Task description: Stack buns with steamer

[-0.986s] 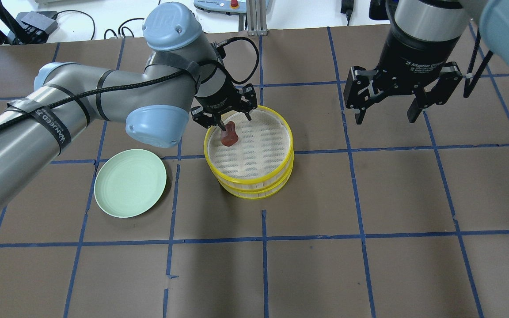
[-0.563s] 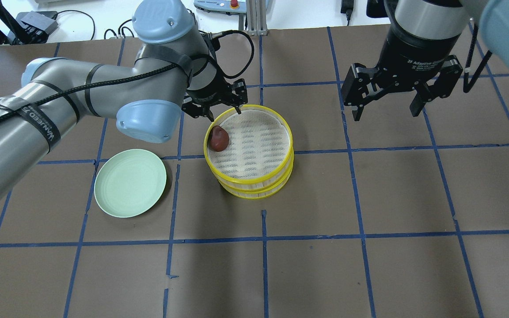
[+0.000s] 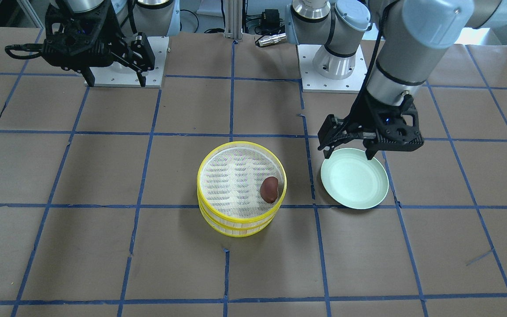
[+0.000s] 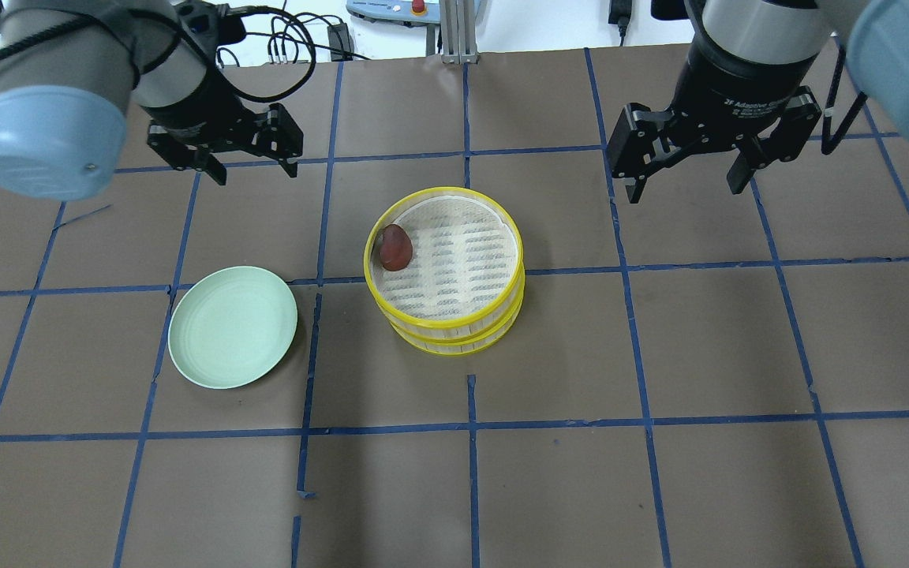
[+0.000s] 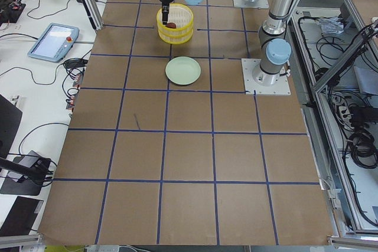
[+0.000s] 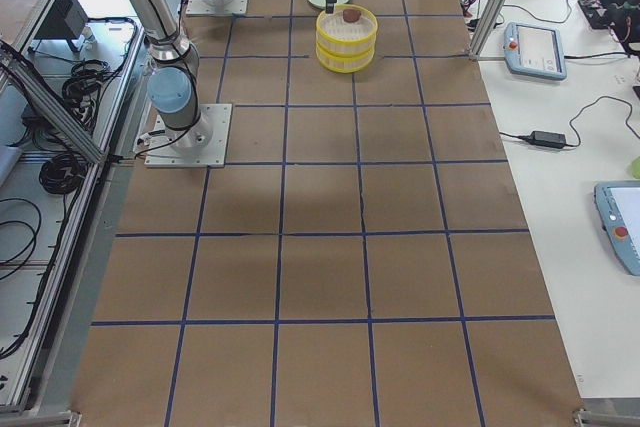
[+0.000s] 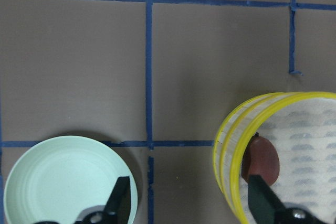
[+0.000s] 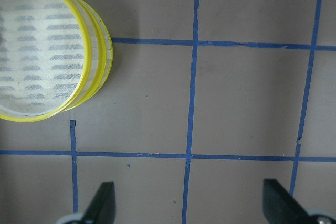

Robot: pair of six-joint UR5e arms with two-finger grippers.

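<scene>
A yellow-rimmed steamer (image 4: 454, 335) of two stacked trays stands mid-table. The dark reddish-brown bun (image 4: 395, 247) lies in the top tray against its left rim; it also shows in the front view (image 3: 270, 189) and the left wrist view (image 7: 261, 161). The white bun is hidden or out of view. My left gripper (image 4: 222, 162) is open and empty, held high to the left of the steamer and beyond the plate. My right gripper (image 4: 691, 177) is open and empty, high to the right of the steamer. The right wrist view shows the steamer's rim (image 8: 86, 51) with no bun in sight.
A pale green plate (image 4: 232, 326) lies empty on the table left of the steamer, also in the front view (image 3: 354, 184) and the left wrist view (image 7: 68, 182). Brown paper with blue tape lines covers the table. Cables and devices lie past its far edge.
My left gripper let go of the brown bun in the top tray, then rose and moved left, away from the steamer. The bun now lies on its side. The right gripper barely moved.
</scene>
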